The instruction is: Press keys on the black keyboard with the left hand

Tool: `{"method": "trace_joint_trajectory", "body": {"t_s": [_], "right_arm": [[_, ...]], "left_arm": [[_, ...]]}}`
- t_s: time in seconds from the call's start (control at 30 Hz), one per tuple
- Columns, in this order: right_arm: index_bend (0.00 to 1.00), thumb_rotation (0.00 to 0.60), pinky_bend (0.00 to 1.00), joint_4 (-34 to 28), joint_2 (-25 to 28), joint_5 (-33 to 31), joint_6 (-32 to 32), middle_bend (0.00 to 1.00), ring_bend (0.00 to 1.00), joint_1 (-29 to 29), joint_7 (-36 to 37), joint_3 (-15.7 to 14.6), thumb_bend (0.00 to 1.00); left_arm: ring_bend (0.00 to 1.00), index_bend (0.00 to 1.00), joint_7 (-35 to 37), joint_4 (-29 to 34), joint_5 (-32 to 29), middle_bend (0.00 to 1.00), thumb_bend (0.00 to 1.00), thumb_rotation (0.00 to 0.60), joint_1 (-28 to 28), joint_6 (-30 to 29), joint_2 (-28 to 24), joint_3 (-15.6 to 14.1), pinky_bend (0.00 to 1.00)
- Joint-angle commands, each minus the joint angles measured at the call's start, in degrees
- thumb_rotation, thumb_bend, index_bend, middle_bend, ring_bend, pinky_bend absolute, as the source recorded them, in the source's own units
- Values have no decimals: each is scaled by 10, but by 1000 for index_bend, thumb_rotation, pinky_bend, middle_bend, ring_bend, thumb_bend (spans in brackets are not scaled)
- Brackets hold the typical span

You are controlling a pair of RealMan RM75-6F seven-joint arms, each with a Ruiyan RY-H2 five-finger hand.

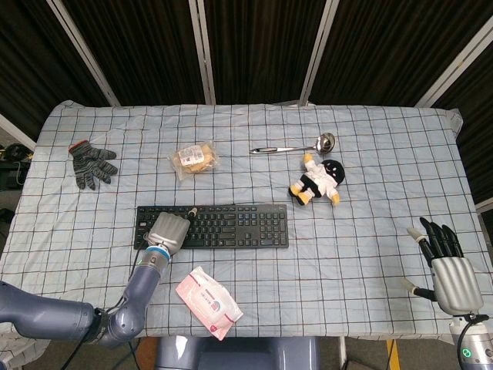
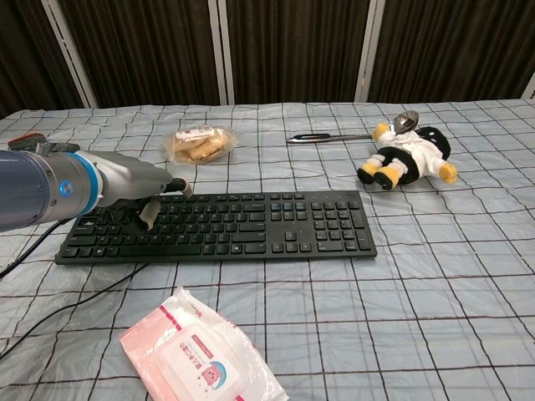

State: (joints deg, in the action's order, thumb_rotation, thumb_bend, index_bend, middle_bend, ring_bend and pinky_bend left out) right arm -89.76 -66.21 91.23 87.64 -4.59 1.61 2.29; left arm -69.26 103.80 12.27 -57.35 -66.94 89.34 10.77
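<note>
Left hand over the left part of the black keyboard on a checked tablecloth.

The tablecloth [image 1: 370,223] covers the whole table, and the black keyboard [image 1: 231,225] lies near its front middle, its cable trailing off the front-left edge. The left hand [image 1: 169,230] sits above the keyboard's left keys with most fingers curled under and 1 finger [image 2: 177,185] stretched out toward the top row; it holds nothing, and whether a fingertip touches a key cannot be told. The right hand [image 1: 445,266] hangs well apart above the front-right corner, fingers spread and holding nothing. In front of the keyboard lies a pink wipes pack [image 2: 201,355]. Behind it are a plush toy [image 1: 319,181], a grey glove [image 1: 91,163], a wrapped bread packet [image 1: 194,159] and a metal ladle [image 1: 296,146].
</note>
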Motion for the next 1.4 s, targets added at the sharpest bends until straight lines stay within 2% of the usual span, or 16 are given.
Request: {"method": "trace_joint_trajectory", "body": {"t_s": [0.03,0.57,1.03,1.4], "right_arm": [[128,600,0,0,0,0,0,0,0,0,1,0,48],[128,600,0,1,-2,2,2,0,0,0,0,1,47],[128,600,0,0,-1,1,0,0,0,-1,1,1,48],[128,600,0,-1,-1,0,1,0,0,0,3,1,48]], "left_arm": [[750,0,1,-3,-4,863,958,600,-6,1,4,-5,568],[749,0,27,2,-8,863,960,600,-24,0,4,-30,568],[750,0,47,-5,-11,863,962,600,-38,2,12,-40,567],[749,0,39,-13,-35,863,962,600,-50,-1,16,-50,567]]}}
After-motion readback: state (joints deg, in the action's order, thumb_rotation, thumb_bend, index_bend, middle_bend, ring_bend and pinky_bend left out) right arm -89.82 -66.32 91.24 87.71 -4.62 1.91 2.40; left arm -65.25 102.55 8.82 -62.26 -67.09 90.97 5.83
